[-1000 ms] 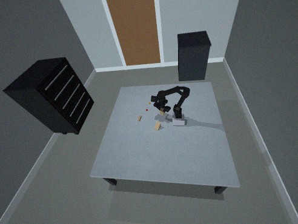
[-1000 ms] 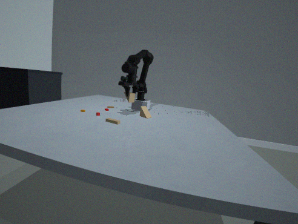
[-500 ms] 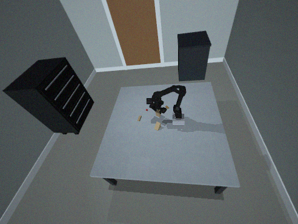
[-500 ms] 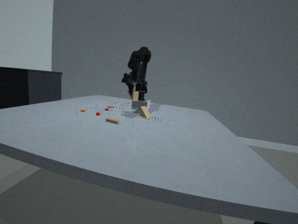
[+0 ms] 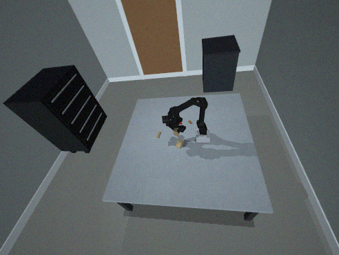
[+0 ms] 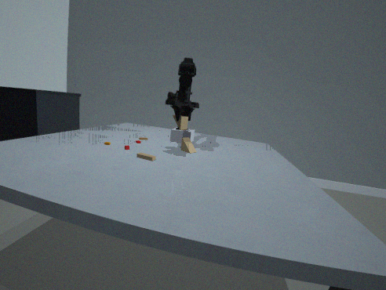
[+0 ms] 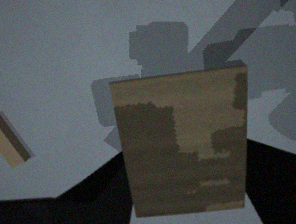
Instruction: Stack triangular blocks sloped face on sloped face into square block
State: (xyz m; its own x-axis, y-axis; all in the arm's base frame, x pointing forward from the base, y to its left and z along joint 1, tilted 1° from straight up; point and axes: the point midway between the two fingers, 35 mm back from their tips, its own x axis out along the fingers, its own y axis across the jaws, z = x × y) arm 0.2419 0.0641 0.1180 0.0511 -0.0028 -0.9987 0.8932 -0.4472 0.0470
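My gripper (image 5: 176, 130) (image 6: 183, 117) is shut on one wooden triangular block (image 5: 176, 132) (image 6: 183, 123) (image 7: 185, 140) and holds it in the air, above the table. In the wrist view this block fills the middle between the black fingers, one flat face toward the camera. The other triangular block (image 5: 179, 143) (image 6: 188, 146) stands on the table in front of the arm's base, its slope falling to the right in the exterior view. There the held block appears above it and slightly left, with a gap between. The lower block is not visible in the wrist view.
On the table (image 5: 186, 179) (image 6: 220, 188), a wooden bar (image 5: 158, 134) (image 6: 146, 157) (image 7: 14, 145) lies to one side. A red cube (image 6: 127, 147), another red piece (image 6: 138, 142), an orange piece (image 6: 107, 143) and a second bar (image 6: 143, 138) lie farther back. The pale arm base (image 5: 202, 139) is close behind the lower block.
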